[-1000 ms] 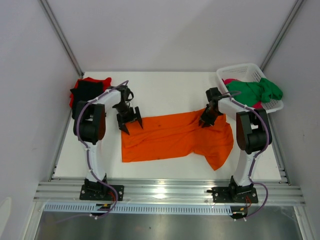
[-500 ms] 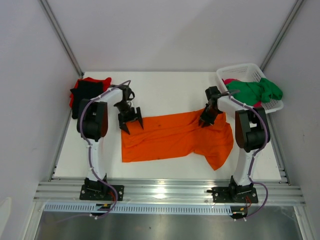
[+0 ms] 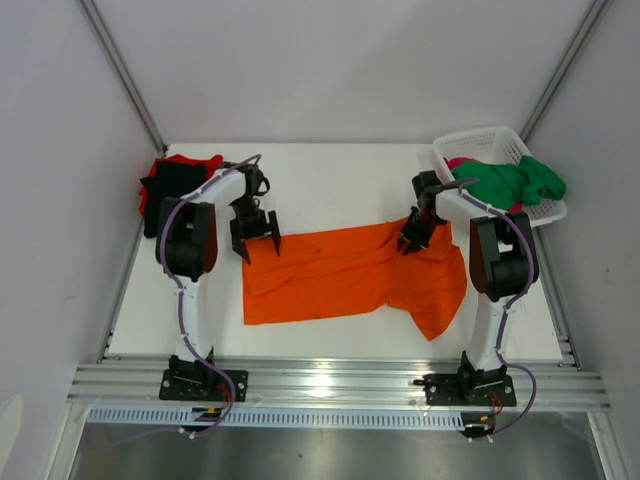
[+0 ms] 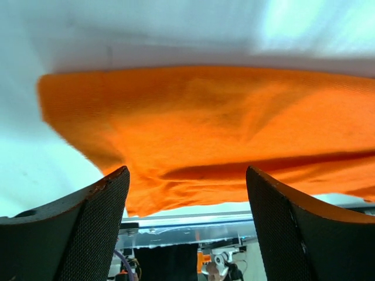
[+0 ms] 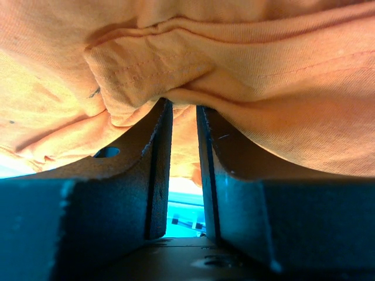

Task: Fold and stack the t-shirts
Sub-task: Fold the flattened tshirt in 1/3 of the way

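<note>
Top view: the orange t-shirt [image 3: 350,275] lies across the middle of the bench [image 3: 330,165], right side bunched, seemingly being spread for folding. Left wrist: the left gripper [image 4: 186,175] hangs wide open over its far-left corner; next it should descend and close. Right wrist: the right gripper [image 5: 181,108] rests at a fold, jaws narrow

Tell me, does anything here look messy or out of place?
The orange t-shirt lies crooked and rumpled, its right side bunched where the right claw rests on it. A green t-shirt spills over the rim of the white basket.
</note>
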Motion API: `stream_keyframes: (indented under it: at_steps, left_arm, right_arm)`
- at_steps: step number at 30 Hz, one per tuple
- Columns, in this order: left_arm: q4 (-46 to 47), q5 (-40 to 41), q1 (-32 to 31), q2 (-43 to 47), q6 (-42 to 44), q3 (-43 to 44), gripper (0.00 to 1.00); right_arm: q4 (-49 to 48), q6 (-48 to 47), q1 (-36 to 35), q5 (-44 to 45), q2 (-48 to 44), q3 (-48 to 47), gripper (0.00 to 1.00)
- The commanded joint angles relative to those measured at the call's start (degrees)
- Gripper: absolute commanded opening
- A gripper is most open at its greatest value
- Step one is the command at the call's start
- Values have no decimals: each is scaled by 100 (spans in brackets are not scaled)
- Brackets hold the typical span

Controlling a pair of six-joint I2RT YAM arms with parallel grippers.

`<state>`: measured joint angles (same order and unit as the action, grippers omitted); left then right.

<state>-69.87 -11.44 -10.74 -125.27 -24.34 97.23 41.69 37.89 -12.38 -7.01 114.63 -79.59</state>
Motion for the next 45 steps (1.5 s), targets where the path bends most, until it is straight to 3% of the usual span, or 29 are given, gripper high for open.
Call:
stream_keyframes:
  at_steps: [1,6,9,17,22,45]
  left_arm:
    - [-220,529,-24,47,78,191,83]
    - [8,-146,-51,117,96,-81,83]
    - [-1,1,-112,170,87,-90,86]
    - [464,-824,-745,863,-79,-888,87]
    - [1114,-1404,-1087,1023,-256,-1566,100]
    - [1511,-1537,-1176,478,-449,-2006,99]
  right_arm:
    - [-38,-80,8,59,376,31,25]
    - [-30,-97,8,50,315,5,25]
    - [-30,-133,-1,94,262,-4,25]
    - [-109,-177,-10,68,121,128,25]
    - [-135,-177,-27,59,95,155,25]
    - [14,-273,-71,-55,-46,128,25]
